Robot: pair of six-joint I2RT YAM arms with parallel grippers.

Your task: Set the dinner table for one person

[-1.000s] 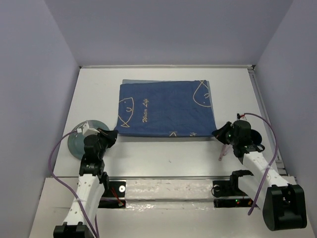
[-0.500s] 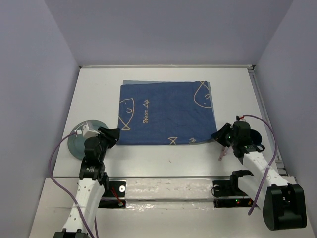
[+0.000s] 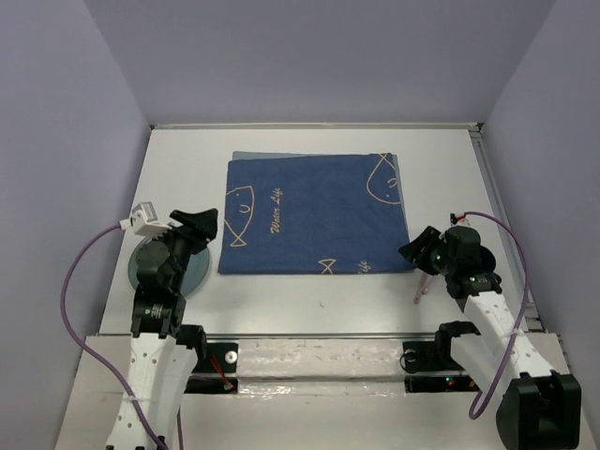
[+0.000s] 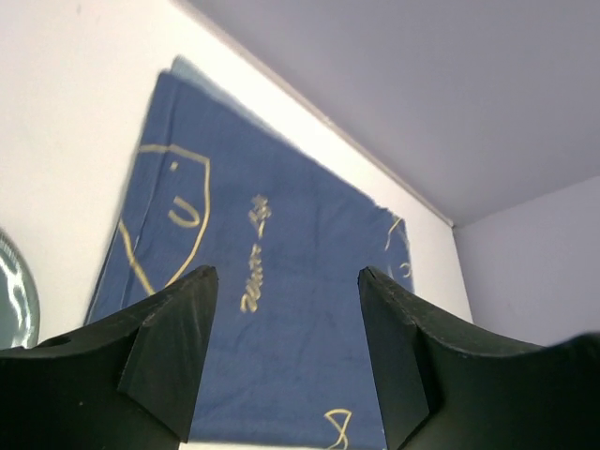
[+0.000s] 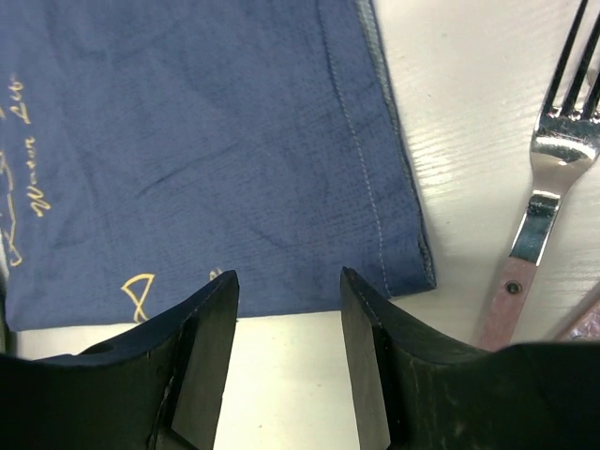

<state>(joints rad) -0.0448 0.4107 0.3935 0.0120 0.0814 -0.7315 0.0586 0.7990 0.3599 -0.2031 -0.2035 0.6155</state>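
The dark blue fish-patterned cloth [image 3: 314,216] lies flat in the middle of the white dinner table [image 3: 319,300]. My left gripper [image 3: 199,225] hovers open over the cloth's near left corner with nothing between its fingers; its wrist view looks out across the cloth [image 4: 281,234]. My right gripper [image 3: 413,251] stands open at the cloth's near right corner [image 5: 187,141], over the cloth's edge, and holds nothing. A fork [image 5: 553,169] with a pink handle lies to its right.
A round glassy plate [image 3: 195,274] sits on the table at the left, mostly under my left arm; its rim shows in the left wrist view [image 4: 14,300]. The fork [image 3: 420,289] lies near the right arm, with a second pink handle [image 5: 583,319] beside it.
Both grippers have opened and let go of the cloth's near corners. The cloth's near edge now lies a little closer to me. My left gripper has risen and swung away from the corner.
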